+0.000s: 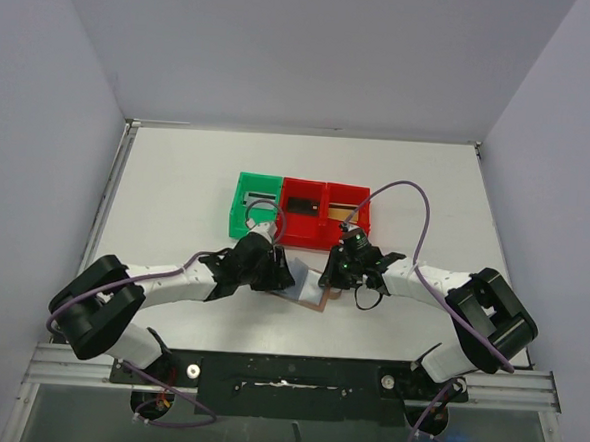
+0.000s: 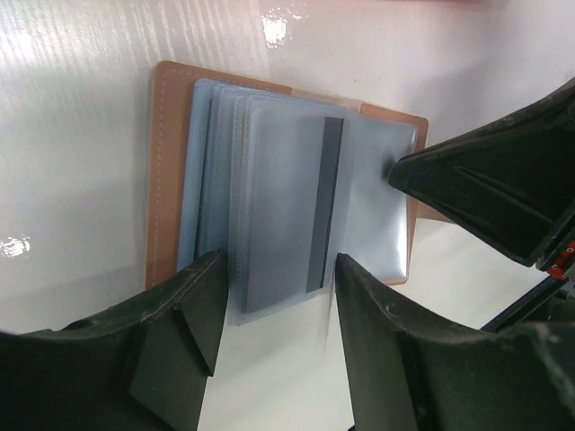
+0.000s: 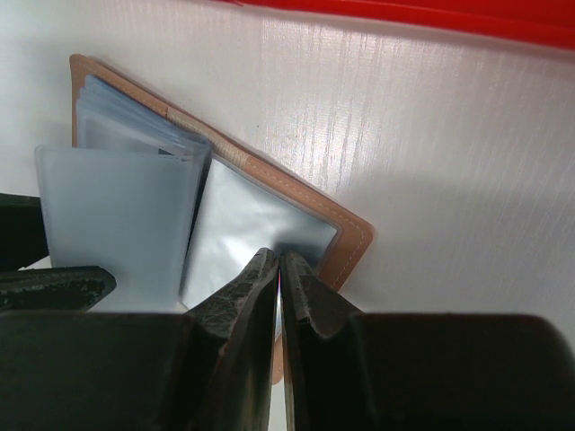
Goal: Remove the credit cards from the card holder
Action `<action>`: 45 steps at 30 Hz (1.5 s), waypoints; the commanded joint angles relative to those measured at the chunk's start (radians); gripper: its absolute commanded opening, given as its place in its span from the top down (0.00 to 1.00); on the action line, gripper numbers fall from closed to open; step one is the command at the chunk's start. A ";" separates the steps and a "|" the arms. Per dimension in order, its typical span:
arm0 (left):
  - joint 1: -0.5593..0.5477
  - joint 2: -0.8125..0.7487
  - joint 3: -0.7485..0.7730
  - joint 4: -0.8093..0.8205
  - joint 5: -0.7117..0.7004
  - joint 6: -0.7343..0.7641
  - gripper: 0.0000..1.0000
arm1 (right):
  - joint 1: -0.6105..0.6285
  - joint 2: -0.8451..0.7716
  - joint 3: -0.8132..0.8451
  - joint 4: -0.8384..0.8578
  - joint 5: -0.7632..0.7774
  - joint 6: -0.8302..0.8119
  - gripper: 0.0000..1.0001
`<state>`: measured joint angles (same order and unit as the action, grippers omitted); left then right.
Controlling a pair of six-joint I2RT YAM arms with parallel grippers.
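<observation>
A green bin (image 1: 238, 200) sits touching a red bin (image 1: 323, 205) (two compartments, side by side) on the white table (image 1: 166, 203).

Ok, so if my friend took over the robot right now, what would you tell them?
Left gripper: open, fingers either side of a clear sleeve holding a dark-striped card; cannot tell whether they touch it.
Right gripper: shut, tips pressing on the pale inner pocket.
Card holder: lying open on the table between the arms, in front of the red bins.
Done: holder opened.
Left: pull the cards out; that striped card is not out yet.
</observation>
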<state>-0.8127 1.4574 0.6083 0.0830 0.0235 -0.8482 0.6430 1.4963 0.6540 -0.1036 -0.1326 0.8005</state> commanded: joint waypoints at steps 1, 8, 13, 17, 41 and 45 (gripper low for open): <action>-0.043 0.006 0.085 -0.022 -0.039 0.015 0.50 | 0.007 -0.003 -0.019 0.021 0.009 0.002 0.91; -0.071 -0.008 0.160 -0.211 -0.227 0.015 0.44 | 0.007 -0.011 -0.022 0.019 0.011 0.002 0.91; -0.076 -0.018 0.168 -0.221 -0.246 0.021 0.44 | 0.007 -0.011 -0.024 0.022 0.011 0.003 0.91; -0.089 -0.009 0.186 -0.244 -0.276 0.023 0.43 | 0.007 -0.011 -0.024 0.022 0.011 0.003 0.91; -0.131 0.083 0.229 -0.207 -0.219 0.036 0.51 | 0.007 -0.007 -0.024 0.026 0.004 0.004 0.91; -0.144 0.066 0.242 -0.204 -0.202 0.043 0.51 | 0.007 -0.006 -0.025 0.026 0.005 0.005 0.91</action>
<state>-0.9356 1.5608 0.8089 -0.1772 -0.2218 -0.8150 0.6430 1.4960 0.6483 -0.0902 -0.1349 0.8013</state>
